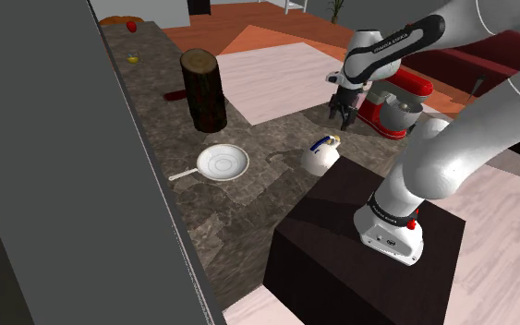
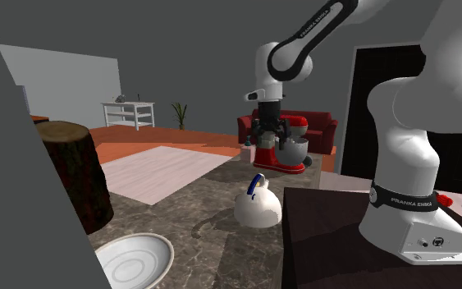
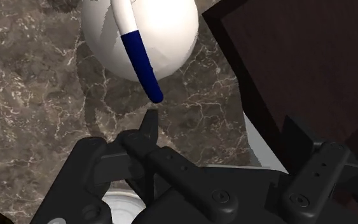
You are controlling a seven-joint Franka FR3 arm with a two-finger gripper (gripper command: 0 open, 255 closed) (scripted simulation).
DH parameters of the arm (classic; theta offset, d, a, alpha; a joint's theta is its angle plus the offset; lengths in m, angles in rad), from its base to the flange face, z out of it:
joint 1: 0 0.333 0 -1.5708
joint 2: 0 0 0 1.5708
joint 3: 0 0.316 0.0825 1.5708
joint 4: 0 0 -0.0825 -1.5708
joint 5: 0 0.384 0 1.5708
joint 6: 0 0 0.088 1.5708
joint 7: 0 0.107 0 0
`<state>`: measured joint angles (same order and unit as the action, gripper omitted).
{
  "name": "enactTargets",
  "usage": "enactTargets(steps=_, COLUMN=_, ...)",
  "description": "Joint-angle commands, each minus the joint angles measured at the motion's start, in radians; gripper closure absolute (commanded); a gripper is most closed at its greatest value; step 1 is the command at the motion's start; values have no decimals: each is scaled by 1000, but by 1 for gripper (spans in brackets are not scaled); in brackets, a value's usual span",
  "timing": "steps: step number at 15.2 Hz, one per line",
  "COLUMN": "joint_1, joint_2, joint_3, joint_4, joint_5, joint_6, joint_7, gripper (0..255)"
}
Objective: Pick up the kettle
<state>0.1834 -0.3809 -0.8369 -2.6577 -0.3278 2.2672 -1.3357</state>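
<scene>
The white arm point(image 1: 452, 157) rises from its broad base point(image 1: 392, 235), which carries a dark ring and a small red knob at one side. The first thick links climb up and out past the shoulder view's upper right edge. From there the forearm point(image 1: 392, 46), lettered along its side and ending in a dark joint, slants down toward that view's left. At its end the wrist point(image 1: 352, 81) bends sharply, so the all-black hand point(image 1: 344, 120) points straight down and hangs free in the air. In the second exterior view the same forearm comes down from the upper right, with the hand hanging vertically below it.
</scene>
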Motion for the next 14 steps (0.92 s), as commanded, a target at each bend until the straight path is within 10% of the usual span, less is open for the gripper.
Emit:
enactTargets(steps=1, joint_1=61, joint_2=108, joint_3=-83, joint_4=17, joint_5=44, joint_6=86, joint_7=-122, gripper=0)
enactTargets(steps=4, joint_1=193, joint_2=318, joint_3=-210, joint_4=68, joint_5=250, joint_6=193, joint_7=-380, gripper=0)
enactTargets(steps=6, joint_1=227, joint_2=507, joint_3=-220, joint_4=116, joint_5=512, joint_6=231, joint_7=-635, gripper=0)
enactTargets(steps=8, joint_1=131, joint_2=648, joint_3=-107, joint_4=176, joint_5=693, joint_6=243, joint_7=-825, gripper=0)
enactTargets(steps=14, joint_1=6, joint_2=756, joint_3=39, joint_4=208, joint_5=823, joint_6=294, joint_7=-935, gripper=0)
